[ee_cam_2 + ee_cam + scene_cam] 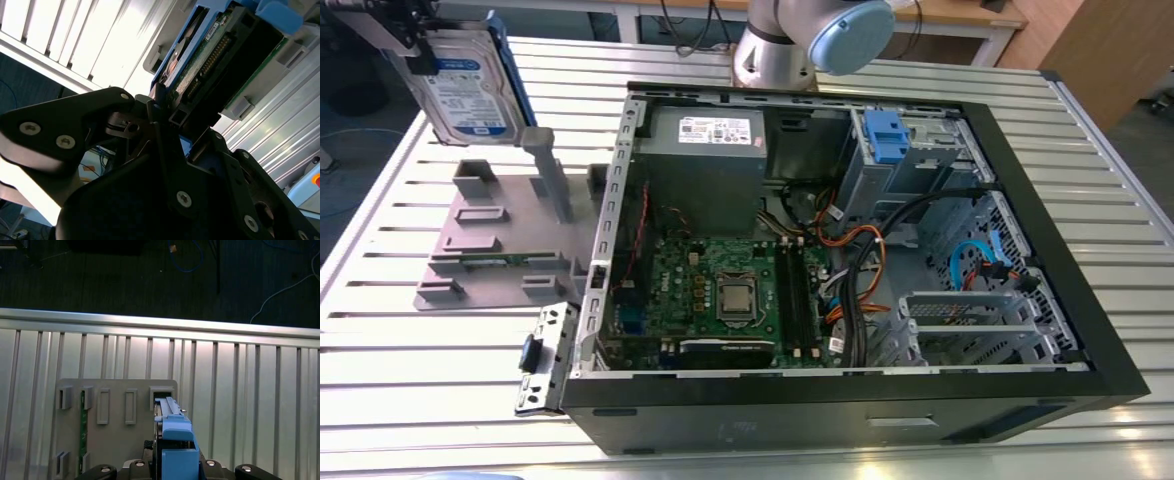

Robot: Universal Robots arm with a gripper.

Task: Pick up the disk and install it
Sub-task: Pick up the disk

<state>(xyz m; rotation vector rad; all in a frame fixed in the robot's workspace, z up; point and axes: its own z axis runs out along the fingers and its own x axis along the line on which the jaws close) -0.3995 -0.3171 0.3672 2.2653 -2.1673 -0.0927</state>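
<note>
Under the raised silver, blue-framed disk point(460, 85): we see a tall grey plastic post point(550, 175) close below.
Open black computer case point(1074, 250): orange and black cables point(861, 262) crowd its middle.

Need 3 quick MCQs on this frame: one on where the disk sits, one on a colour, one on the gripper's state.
1. Where is the disk?
A) In the air above the grey fixture plate, at the exterior view's left of the open computer case
B) Seated in a drive bay
C) Flat on the motherboard

2. What colour is the bracket framing the disk?
A) Red
B) Yellow
C) Blue

3. The gripper is:
A) Open, away from the disk
B) Shut on the disk
C) Open over the case

Answers:
1 A: the exterior view shows it upright and off the table, over the plate.
2 C: the first wrist view shows the blue plastic.
3 B: the second wrist view shows it clamped on the disk's end.
</note>
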